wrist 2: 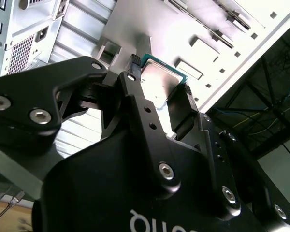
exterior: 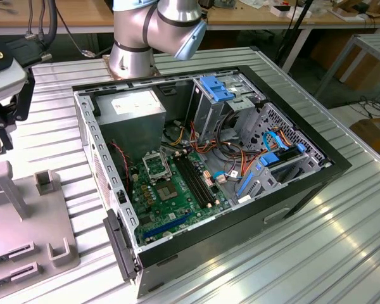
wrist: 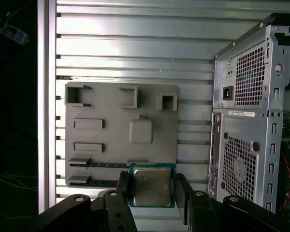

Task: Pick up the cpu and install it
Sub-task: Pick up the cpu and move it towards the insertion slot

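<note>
The cpu (wrist: 152, 186) is a small square chip with a pale silver top and a thin green rim. It sits between the two black fingers of my gripper (wrist: 152, 189), which is shut on it by two opposite edges. The second wrist view shows the cpu (wrist 2: 159, 79) clamped the same way in the gripper (wrist 2: 160, 83). In the exterior view the gripper (exterior: 1, 130) hangs at the far left, above the grey fixture plate (exterior: 25, 215) and well away from the open computer case. Inside the case, the silver-framed socket (exterior: 155, 166) lies on the green motherboard (exterior: 177, 202).
The open computer case (exterior: 291, 190) lies on its side on the ribbed metal table (exterior: 342, 253), full of cables, blue drive brackets and a power supply (exterior: 136, 111). The grey fixture plate (wrist: 101, 113) carries raised holders. The arm's base (exterior: 133, 57) stands behind the case.
</note>
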### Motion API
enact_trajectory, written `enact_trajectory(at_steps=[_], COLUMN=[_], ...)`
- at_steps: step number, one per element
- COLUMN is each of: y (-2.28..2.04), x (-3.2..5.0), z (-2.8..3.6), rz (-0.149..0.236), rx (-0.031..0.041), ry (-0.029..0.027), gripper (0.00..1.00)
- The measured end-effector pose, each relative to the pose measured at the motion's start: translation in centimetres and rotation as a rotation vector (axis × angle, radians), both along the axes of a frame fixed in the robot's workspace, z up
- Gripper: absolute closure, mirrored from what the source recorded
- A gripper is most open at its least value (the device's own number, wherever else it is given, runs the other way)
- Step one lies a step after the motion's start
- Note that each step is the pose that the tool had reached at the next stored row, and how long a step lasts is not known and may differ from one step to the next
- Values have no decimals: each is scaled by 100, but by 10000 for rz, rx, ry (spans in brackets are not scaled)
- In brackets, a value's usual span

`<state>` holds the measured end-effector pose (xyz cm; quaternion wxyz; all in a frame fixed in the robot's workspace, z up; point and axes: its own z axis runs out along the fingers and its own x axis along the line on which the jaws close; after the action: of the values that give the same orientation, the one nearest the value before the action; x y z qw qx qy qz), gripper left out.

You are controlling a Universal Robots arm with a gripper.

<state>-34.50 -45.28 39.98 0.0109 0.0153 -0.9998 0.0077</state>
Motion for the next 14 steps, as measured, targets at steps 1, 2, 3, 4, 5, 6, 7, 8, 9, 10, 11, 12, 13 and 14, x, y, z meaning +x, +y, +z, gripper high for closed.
enact_trajectory(at_steps=[1,2,3,4,5,6,7,8,9,10,11,12,13,14], y=[0,0,0,0,0,0,0,0,0,0,0,0,0,0], x=[7,15,22,30,37,47,55,65,73,82,90,106,114,124], z=[0,0,0,0,0,0,0,0,0,0,0,0,0,0], rz=[0,0,0,0,0,0,0,0,0,0,0,0,0,1], rx=[0,0,0,0,0,0,1,1,0,0,0,1,0,0], ry=[0,0,1,0,0,1,0,0,0,1,0,0,0,0], gripper=[53,53,53,53,53,53,53,53,53,53,53,53,53,53])
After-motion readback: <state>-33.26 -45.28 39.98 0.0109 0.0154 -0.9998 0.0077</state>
